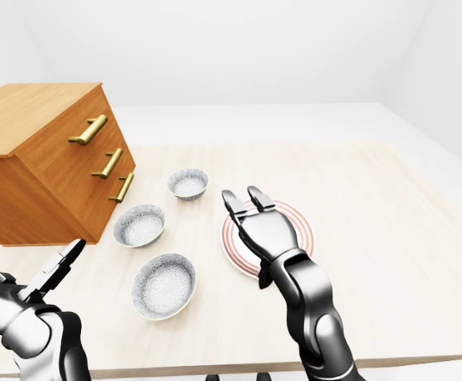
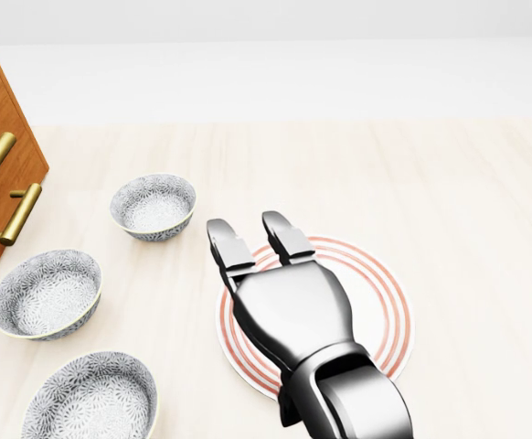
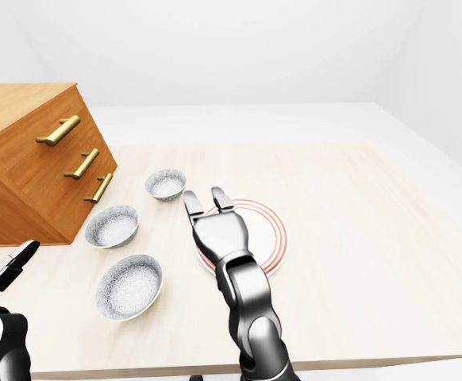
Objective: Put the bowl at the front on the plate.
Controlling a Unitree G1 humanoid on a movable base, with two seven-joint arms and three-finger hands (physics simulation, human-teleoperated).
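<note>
Your left hand [image 1: 55,270] sits low at the left edge of the left-eye view, at about 8 o'clock from the bowls. Its fingers are stretched out toward 1 o'clock, loosely apart, and they hold nothing and touch nothing.

Next to the right is the wooden drawer chest [image 1: 56,159] with brass handles, standing on the pale counter [image 2: 467,229].

Beside it, three patterned bowls stand upright and apart from one another. In the head view the top bowl [image 2: 154,206] is at roughly 10 o'clock from the plate and the middle bowl [image 2: 47,293] is at 9 o'clock, close to the chest. The bottom bowl [image 2: 92,398], the one you are after, is at about 8 o'clock from the plate, against the lower edge of the view. It rests on the counter, empty, and neither hand touches it.

Further right, your right hand [image 2: 289,306] lies over the left half of the plate [image 2: 380,302]. Its two long fingers [image 2: 220,242] are straight and spread, pointing toward 11 o'clock, with their tips past the plate's rim. The hand is wide open and grips nothing. You cannot tell from these views whether it touches the plate or floats above it. The top bowl lies at 10 o'clock from the fingertips, clear of them.

The red-ringed plate lies flat with nothing on it.
</note>
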